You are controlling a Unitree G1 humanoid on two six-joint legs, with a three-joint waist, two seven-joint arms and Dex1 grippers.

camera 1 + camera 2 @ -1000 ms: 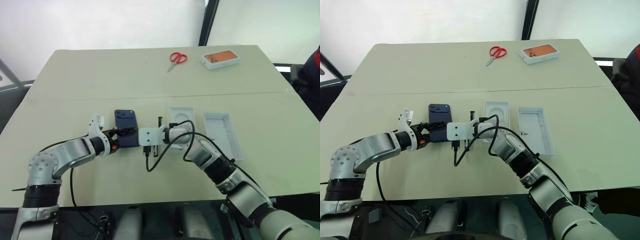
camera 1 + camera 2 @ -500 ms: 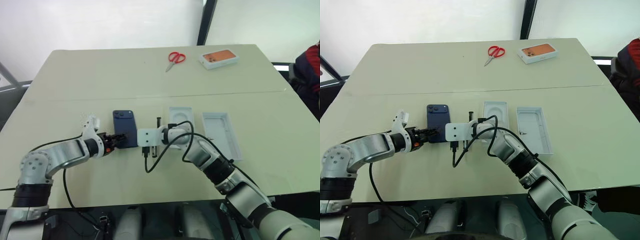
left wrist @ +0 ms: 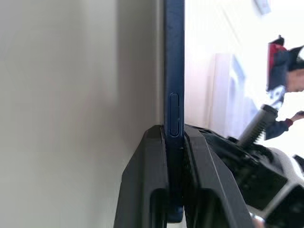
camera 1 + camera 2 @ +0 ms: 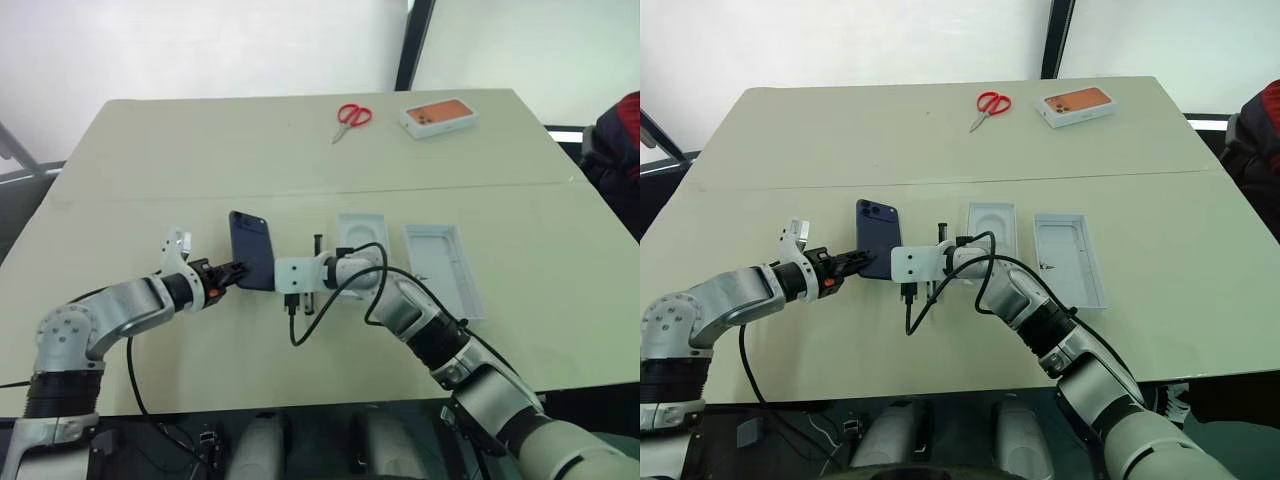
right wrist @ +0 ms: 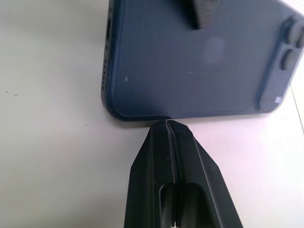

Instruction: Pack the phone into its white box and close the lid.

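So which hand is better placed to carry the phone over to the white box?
Left. The left hand is already shut on the phone; the right hand is shut, merely touching its edge, between it and the white box.

Soft, even daylight is falling across the table (image 4: 300, 150); shadows are lying faint and short. A bright backdrop is washing out the far side in the left wrist view. The phone (image 5: 190, 61) is showing sharp close up there, its edges crisp.

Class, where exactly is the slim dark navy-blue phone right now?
In the left eye view the slim dark navy-blue phone sits left of centre, pinched by the left gripper, the shut right gripper beside it.
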